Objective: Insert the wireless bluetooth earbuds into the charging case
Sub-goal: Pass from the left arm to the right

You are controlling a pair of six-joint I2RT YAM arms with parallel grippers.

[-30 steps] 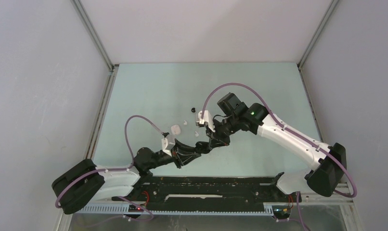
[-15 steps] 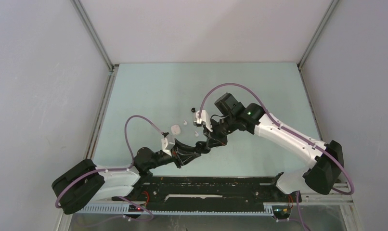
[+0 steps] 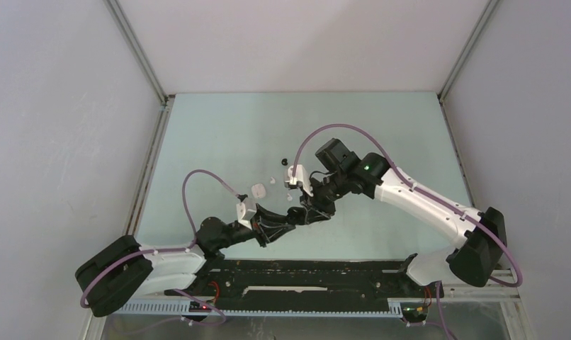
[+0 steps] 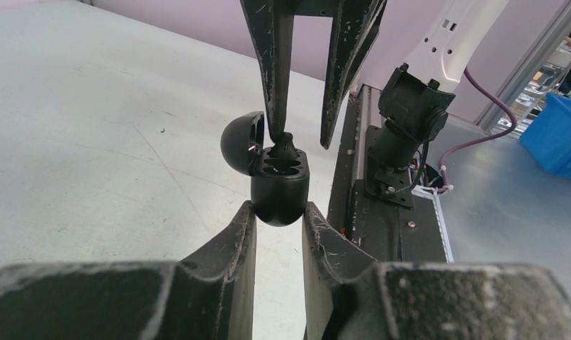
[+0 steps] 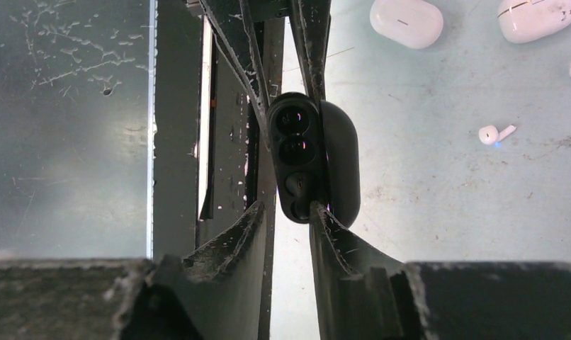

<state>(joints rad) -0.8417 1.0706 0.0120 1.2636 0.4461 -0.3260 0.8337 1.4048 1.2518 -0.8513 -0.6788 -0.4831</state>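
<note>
Past black case (image 5: 302,152), white earbud (image 5: 494,133), right wrist view only

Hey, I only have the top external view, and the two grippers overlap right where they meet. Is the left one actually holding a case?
Observer: Yes. The left gripper is shut on a black charging case, lid hinged open.
Operator: Any bud in it?
Observer: A black earbud stands upright at the case's top face, apparently not fully seated.
Operator: Is the other arm pinching it?
Observer: No. The right gripper is open; the bud sits beside one finger.
</note>
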